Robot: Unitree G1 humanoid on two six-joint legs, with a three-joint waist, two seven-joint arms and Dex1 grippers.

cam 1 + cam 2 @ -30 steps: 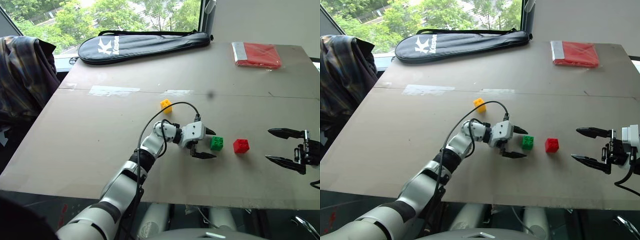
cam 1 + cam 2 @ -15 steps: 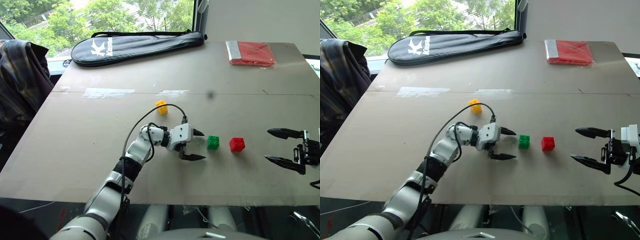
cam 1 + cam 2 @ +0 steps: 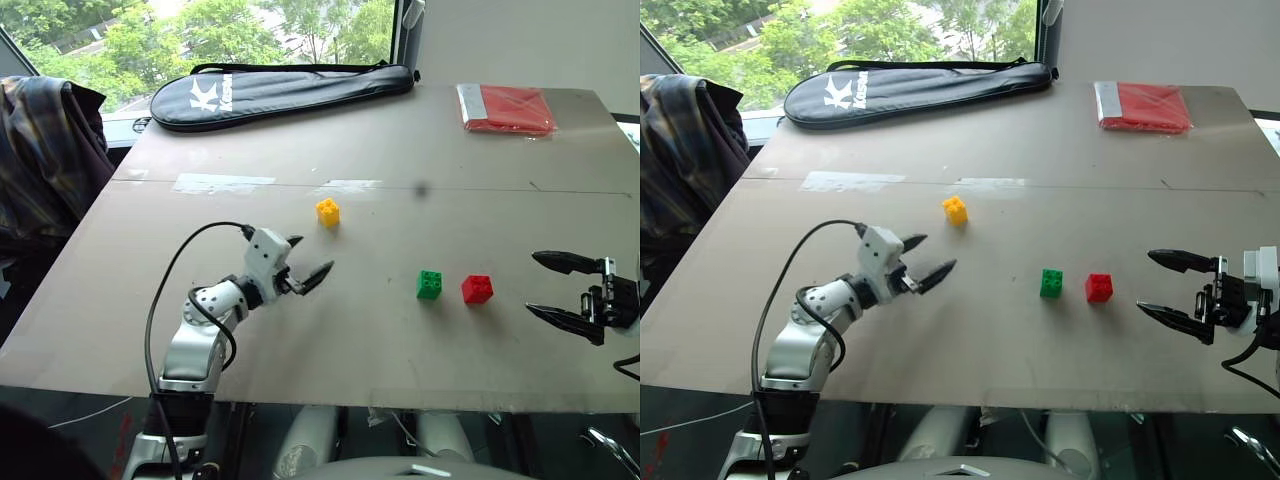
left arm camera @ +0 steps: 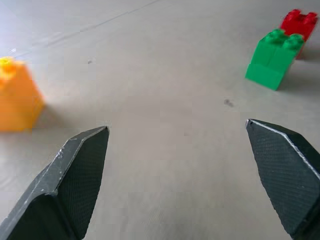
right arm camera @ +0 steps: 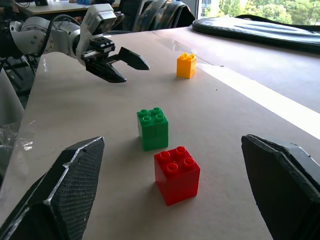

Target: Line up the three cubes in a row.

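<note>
Left gripper [image 3: 308,270] low over the table [image 3: 200,330], empty. One cube [image 3: 328,211] sits just beyond its tips, slightly right. Two cubes [image 3: 430,284] [image 3: 477,289] side by side lie well off to its right, between it and the right gripper [image 3: 555,291]. Long case [image 3: 280,90] and flat packet [image 3: 510,108] at the far edge.

The left arm [image 3: 195,345] is built of rounded silver-grey segments with black joints between them, ending in a boxy white wrist block. A thin black cable loops free from the forearm up to that block. The left gripper [image 3: 307,263] has two black, pointed, tapering fingers [image 4: 75,185] with a fine cross-hatched texture on their inner faces. The right gripper [image 3: 560,290] has matching black fingers on a dark body with a small white part.
</note>
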